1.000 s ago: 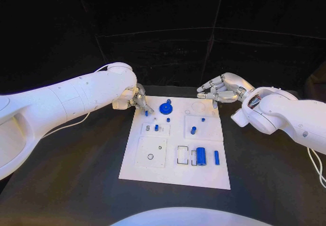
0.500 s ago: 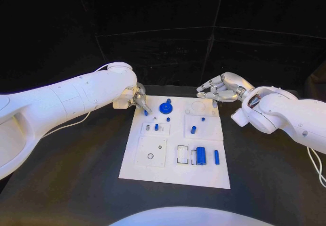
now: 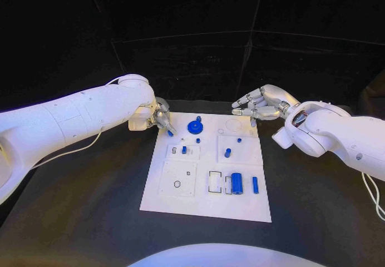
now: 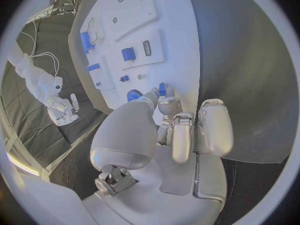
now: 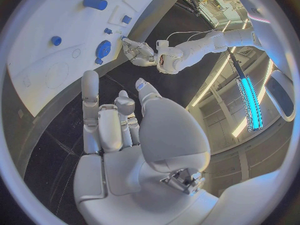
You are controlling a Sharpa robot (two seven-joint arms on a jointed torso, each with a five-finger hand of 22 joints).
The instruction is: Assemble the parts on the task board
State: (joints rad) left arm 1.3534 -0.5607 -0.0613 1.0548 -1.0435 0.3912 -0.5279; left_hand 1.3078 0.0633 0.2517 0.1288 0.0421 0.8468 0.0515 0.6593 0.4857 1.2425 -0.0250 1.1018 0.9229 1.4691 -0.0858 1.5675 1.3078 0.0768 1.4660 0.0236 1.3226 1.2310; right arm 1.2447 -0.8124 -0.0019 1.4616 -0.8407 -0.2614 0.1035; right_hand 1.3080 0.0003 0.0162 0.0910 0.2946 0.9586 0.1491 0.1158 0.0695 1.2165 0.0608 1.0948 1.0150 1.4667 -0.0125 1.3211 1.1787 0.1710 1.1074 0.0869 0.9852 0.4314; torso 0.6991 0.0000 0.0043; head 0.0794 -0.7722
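Note:
The white task board (image 3: 210,183) lies in the middle of the black table. My left hand (image 3: 159,118) hovers at the board's far left corner and pinches a small blue peg (image 3: 171,132) at its fingertips; the left wrist view shows the peg (image 4: 162,89) just over the board's edge (image 4: 181,45). A blue disc with a knob (image 3: 195,127) sits close beside it. My right hand (image 3: 261,108) hangs above the far right corner with its fingers apart and nothing in them, as the right wrist view (image 5: 119,125) confirms.
Small blue pegs (image 3: 228,153) stand in the middle plates. A thick blue cylinder (image 3: 237,183) and a slim blue rod (image 3: 256,185) lie at the near right. Black table (image 3: 88,211) surrounds the board on both sides.
My left arm has swung slightly outward and the left hand has edged a little to the left with the peg. The right hand stays where it was.

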